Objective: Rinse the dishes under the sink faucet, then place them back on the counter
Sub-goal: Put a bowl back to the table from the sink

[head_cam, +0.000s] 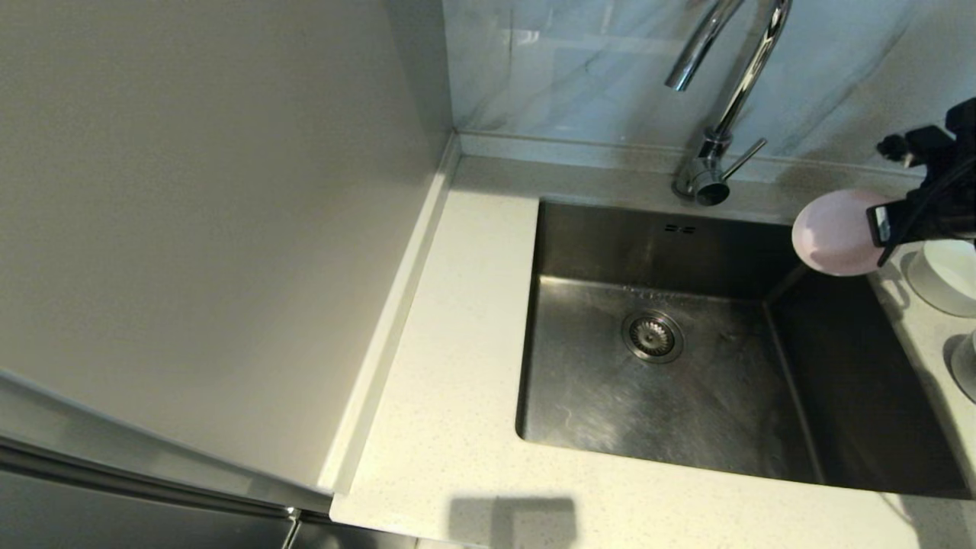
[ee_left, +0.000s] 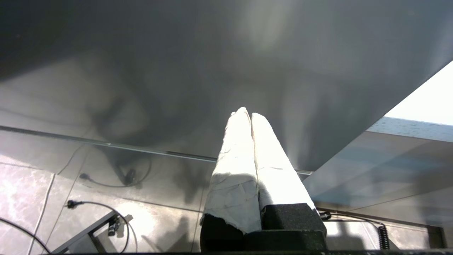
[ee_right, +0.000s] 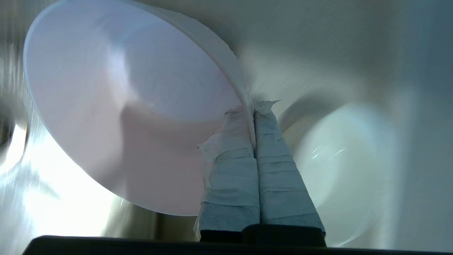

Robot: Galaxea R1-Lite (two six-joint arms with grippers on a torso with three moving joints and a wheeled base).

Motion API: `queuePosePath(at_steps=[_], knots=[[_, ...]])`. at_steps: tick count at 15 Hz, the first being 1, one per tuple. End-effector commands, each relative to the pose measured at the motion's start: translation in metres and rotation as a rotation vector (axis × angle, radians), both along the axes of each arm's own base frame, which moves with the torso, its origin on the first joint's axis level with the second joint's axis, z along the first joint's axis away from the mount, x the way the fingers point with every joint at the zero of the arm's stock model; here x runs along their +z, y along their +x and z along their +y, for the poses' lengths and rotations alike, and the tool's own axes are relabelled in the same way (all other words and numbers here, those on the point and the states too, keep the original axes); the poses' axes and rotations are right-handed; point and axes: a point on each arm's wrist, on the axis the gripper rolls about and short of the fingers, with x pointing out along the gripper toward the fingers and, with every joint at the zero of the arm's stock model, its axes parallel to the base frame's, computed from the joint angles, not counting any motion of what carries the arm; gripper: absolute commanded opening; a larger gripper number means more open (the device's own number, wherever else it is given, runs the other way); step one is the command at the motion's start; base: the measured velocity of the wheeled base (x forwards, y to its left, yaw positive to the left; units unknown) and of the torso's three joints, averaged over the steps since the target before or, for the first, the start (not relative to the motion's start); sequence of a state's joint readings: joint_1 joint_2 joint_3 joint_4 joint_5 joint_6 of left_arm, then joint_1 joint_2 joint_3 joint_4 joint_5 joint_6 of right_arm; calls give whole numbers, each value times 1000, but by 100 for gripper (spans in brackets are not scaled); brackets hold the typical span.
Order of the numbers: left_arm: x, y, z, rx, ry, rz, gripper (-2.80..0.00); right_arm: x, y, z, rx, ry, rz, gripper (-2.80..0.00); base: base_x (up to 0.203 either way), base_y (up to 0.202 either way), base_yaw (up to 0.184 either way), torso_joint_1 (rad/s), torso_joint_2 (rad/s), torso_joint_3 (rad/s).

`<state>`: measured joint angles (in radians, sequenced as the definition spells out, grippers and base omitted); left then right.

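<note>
My right gripper (ee_right: 252, 106) is shut on the rim of the pale pink bowl (head_cam: 835, 232), which hangs tilted over the sink's far right corner, one finger inside the rim and one outside. In the right wrist view the pink bowl (ee_right: 131, 117) fills the frame beside the tape-wrapped fingers (ee_right: 272, 159). The white bowl (head_cam: 945, 276) stands on the counter (head_cam: 450, 366) to the right of the sink (head_cam: 686, 381); the white bowl (ee_right: 343, 166) also shows below the wrist. A light grey bowl (head_cam: 964, 366) sits at the right edge. The chrome faucet (head_cam: 724, 99) rises behind the basin. My left gripper (ee_left: 247, 114) is parked off the counter, shut and empty.
A plain beige wall panel (head_cam: 206, 229) stands on the left along the counter's raised strip (head_cam: 396, 305). The drain strainer (head_cam: 652, 335) lies in the basin floor. In the left wrist view, floor tiles with cables (ee_left: 99, 180) lie below a cabinet front.
</note>
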<state>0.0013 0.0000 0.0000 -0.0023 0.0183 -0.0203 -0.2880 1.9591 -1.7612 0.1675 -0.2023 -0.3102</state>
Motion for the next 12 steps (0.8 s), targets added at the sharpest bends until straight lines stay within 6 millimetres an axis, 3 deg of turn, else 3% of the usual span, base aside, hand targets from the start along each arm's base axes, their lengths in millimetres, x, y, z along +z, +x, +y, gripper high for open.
queuePosePath(at_steps=[1,4,5,7,10,12], knots=[[0,0,0,0,-1,-4,-280,57,-19,-9,-40,-129,-413,-280,0,0,0,0,0,0],[0,0,0,-1,-1,-4,-280,103,-49,-14,-67,-191,-936,-280,0,0,0,0,0,0],[0,0,0,0,-1,-4,-280,111,-58,-13,-60,-176,-1070,-280,0,0,0,0,0,0],[0,0,0,0,-1,-4,-280,92,-65,-13,-63,-147,-1168,-280,0,0,0,0,0,0],[0,0,0,0,-1,-4,-280,50,-71,-13,-67,-108,-1111,-280,0,0,0,0,0,0],[0,0,0,0,-1,-4,-280,49,-70,-16,-78,-81,-1030,-280,0,0,0,0,0,0]])
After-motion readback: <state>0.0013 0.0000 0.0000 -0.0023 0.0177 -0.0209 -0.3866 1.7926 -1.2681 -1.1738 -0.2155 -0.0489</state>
